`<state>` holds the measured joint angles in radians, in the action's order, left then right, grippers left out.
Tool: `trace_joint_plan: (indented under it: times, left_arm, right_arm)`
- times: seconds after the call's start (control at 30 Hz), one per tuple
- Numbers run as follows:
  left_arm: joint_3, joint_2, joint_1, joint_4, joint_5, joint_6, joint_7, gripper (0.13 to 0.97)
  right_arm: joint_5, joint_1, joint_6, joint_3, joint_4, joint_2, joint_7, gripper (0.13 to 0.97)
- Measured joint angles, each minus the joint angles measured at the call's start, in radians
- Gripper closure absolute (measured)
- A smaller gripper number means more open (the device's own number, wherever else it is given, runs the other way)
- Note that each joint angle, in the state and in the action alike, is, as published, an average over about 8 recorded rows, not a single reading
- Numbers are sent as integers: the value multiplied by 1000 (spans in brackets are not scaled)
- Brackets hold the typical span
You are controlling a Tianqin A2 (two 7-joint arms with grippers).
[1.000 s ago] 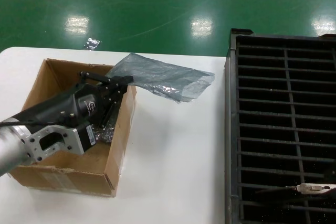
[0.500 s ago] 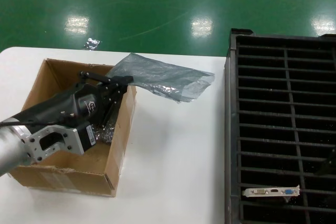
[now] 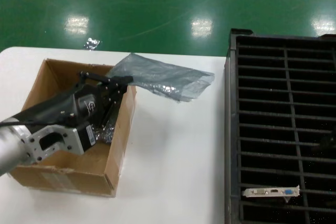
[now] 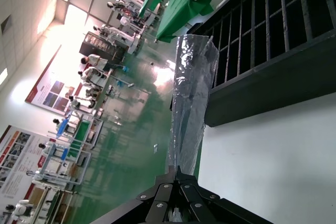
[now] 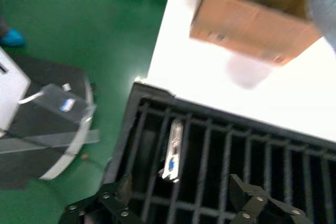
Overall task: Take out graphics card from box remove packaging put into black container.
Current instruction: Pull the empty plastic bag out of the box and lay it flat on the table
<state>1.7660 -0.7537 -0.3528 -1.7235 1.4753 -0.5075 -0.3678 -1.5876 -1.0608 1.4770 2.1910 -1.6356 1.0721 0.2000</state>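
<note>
Graphics card is seated in a near slot of the black container. Right gripper is positioned above it, fingers released. Left gripper is clenched on the packaging over the box rim. Placement is judged complete; discarding the packaging remains, with open table alongside.

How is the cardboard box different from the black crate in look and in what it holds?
The box is brown with plain walls; the crate is black, split by ribs into narrow slots. The box is smaller than the crate. The box holds crumpled clear plastic; the crate holds the graphics card. Both stand on the white table.
</note>
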Motion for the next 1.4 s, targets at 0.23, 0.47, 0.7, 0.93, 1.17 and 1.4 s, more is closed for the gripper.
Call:
trace_joint_plan:
  times: [0.23, 0.47, 0.7, 0.93, 1.17, 1.4]
  left_arm:
    - [0, 0, 0, 0, 0, 0, 0, 958]
    - [0, 0, 0, 0, 0, 0, 0, 958]
    - [0, 0, 0, 0, 0, 0, 0, 958]
    - [0, 0, 0, 0, 0, 0, 0, 958]
    - [0, 0, 0, -2, -2, 0, 1, 958]
    - [16, 2, 7, -36, -3, -25, 116, 958]
  right_arm:
    - [-208, 285, -162, -247, -52, 85, -160, 424]
    - [-510, 612, -234, -536, -44, 97, -282, 292]
    - [-736, 833, -141, -837, 11, -14, -245, 187]
    - [-845, 935, -50, -1011, 85, -84, -115, 166]
    - [-860, 967, 21, -1064, 135, -84, -66, 132]
    - [-860, 970, 28, -1067, 138, -82, -65, 129]
